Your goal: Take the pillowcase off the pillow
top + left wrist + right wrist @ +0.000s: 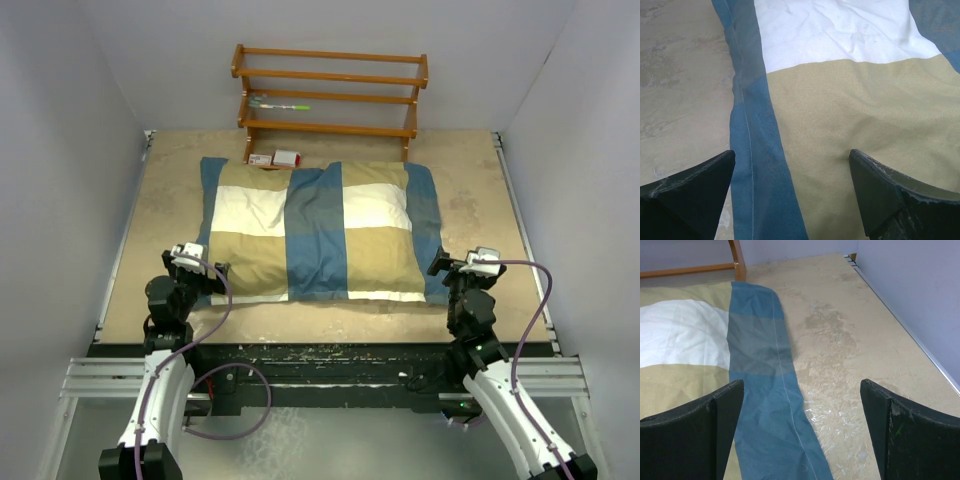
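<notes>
The pillowcase (320, 230), in blue, tan and white blocks, lies flat and full in the middle of the table. It covers the pillow completely, so the pillow is hidden. My left gripper (190, 262) is open and empty at the pillowcase's near left corner; in the left wrist view (791, 160) its jaws straddle the blue edge strip (757, 150) and tan cloth. My right gripper (462, 266) is open and empty at the near right corner; in the right wrist view (801, 390) its jaws span the blue edge flap (770, 405) and bare table.
A wooden rack (330, 95) stands at the back wall with a toothbrush-like item (280, 103) on a shelf. A small red and white box (282, 158) lies just behind the pillowcase. Raised rails edge the table (160, 210) left and right.
</notes>
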Tool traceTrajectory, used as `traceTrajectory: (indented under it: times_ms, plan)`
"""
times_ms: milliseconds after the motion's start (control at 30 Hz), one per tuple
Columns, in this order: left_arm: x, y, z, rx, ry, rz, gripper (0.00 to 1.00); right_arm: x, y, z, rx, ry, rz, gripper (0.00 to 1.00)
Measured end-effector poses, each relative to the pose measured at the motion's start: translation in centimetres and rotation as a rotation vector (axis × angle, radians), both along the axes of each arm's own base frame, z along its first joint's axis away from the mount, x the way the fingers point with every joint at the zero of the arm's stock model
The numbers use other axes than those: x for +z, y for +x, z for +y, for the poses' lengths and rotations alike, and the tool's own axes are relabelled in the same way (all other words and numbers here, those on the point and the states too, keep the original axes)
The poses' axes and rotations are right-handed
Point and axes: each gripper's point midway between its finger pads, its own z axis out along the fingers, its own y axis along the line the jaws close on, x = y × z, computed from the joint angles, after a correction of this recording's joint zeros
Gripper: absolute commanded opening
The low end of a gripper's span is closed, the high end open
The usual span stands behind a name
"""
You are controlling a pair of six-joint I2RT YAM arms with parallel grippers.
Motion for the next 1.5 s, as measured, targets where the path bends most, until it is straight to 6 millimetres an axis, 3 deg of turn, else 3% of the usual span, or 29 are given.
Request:
traceTrajectory:
  times_ms: [333, 433, 500, 667, 733, 767, 867, 967, 1133, 1367, 1433, 1500]
  plan:
    - [0.0, 0.0, 0.0, 0.002, -0.003, 0.005, 0.99, -0.8, 0.0, -0.1, -0.007, -0.013, 0.038, 1.00]
    - [1.2, 0.3, 0.1, 0.002, -0.007, 0.067, 0.99, -0.6, 0.1, -0.2, -0.018, -0.025, 0.089, 1.00]
    - [3.9, 1.3, -0.1, -0.028, 0.012, 0.106, 0.99, 1.3, 0.4, -0.8, -0.090, 0.039, 0.110, 1.00]
    - [14.0, 5.5, -1.6, -0.225, 0.086, 0.170, 0.99, 11.6, 2.2, -1.0, -0.205, 0.295, -0.019, 1.00]
    - [16.0, 6.5, -2.7, -0.328, 0.095, 0.198, 0.99, 13.5, 2.4, -0.5, -0.202, 0.407, -0.059, 1.00]
    - [16.1, 6.6, -3.2, -0.374, 0.087, 0.225, 0.99, 13.6, 2.4, -0.1, -0.183, 0.428, -0.058, 1.00]
    - [13.3, 5.5, -5.4, -0.482, 0.072, 0.367, 0.99, 11.8, 2.5, 1.7, -0.096, 0.468, 0.009, 1.00]
    - [10.1, 3.1, -9.8, -0.634, 0.118, 0.486, 0.99, 8.5, 2.5, 3.7, -0.021, 0.497, 0.121, 1.00]
    - [6.8, -0.6, -14.6, -0.836, 0.235, 0.580, 0.99, 2.9, 2.3, 4.9, -0.072, 0.538, 0.364, 1.00]
    - [-0.1, -2.8, -17.7, -0.972, 0.419, 0.705, 1.00, -4.4, 2.8, 6.0, -0.170, 0.554, 0.648, 0.95]
    - [-1.6, -2.9, -17.9, -0.984, 0.455, 0.712, 0.91, -5.8, 2.8, 5.9, -0.184, 0.578, 0.683, 0.94]
    - [-2.5, -2.4, -18.0, -0.978, 0.488, 0.699, 0.76, -7.0, 2.6, 5.7, -0.200, 0.596, 0.713, 0.92]
